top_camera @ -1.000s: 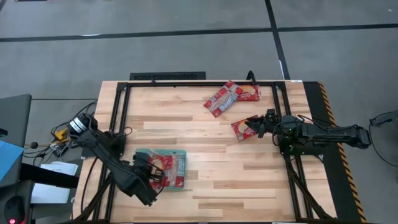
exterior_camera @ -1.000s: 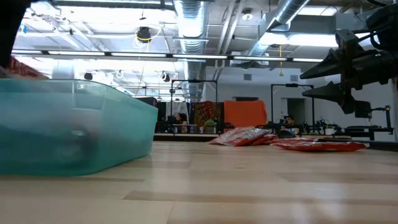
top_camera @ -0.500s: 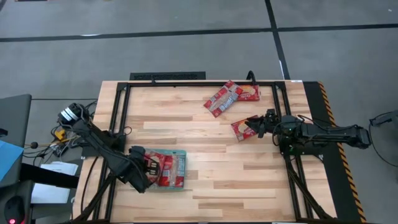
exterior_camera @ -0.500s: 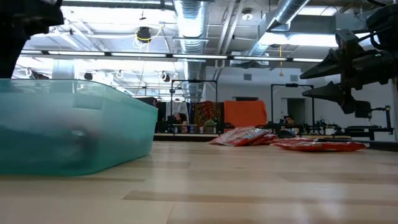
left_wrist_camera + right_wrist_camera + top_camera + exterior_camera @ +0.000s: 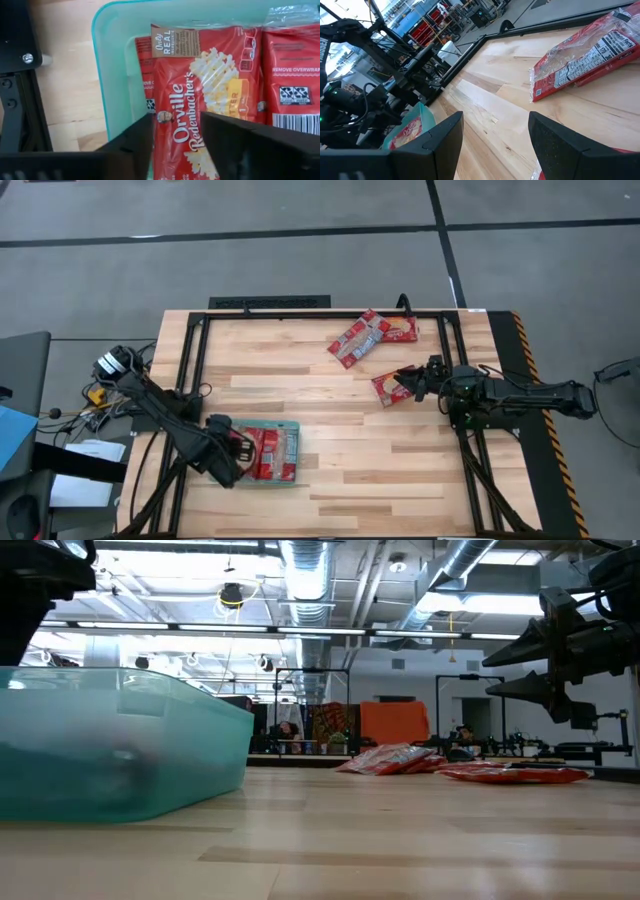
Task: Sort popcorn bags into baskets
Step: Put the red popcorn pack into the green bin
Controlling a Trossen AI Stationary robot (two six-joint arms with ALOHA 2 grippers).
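The teal basket stands near the table's left front and holds several red popcorn bags. My left gripper points down over the basket's left end. Its fingers are part open over the top bag, which lies flat over another bag. Whether they touch it, I cannot tell. A further bag lies beside it. Two overlapping bags lie at the far edge and one bag lies toward the right. My right gripper is held part open, nearly level, well above that bag's right end.
Black frame rails run along the table's left, far and right sides. Cables and small devices sit off the left edge. Bare wood stretches between the basket and the loose bags. In the low view the basket wall fills the left.
My left gripper has moved from the basket's near left corner toward the far edge and down over the basket's left end. In the low view a red bag that showed above the basket's rim has dropped out of sight behind its wall.
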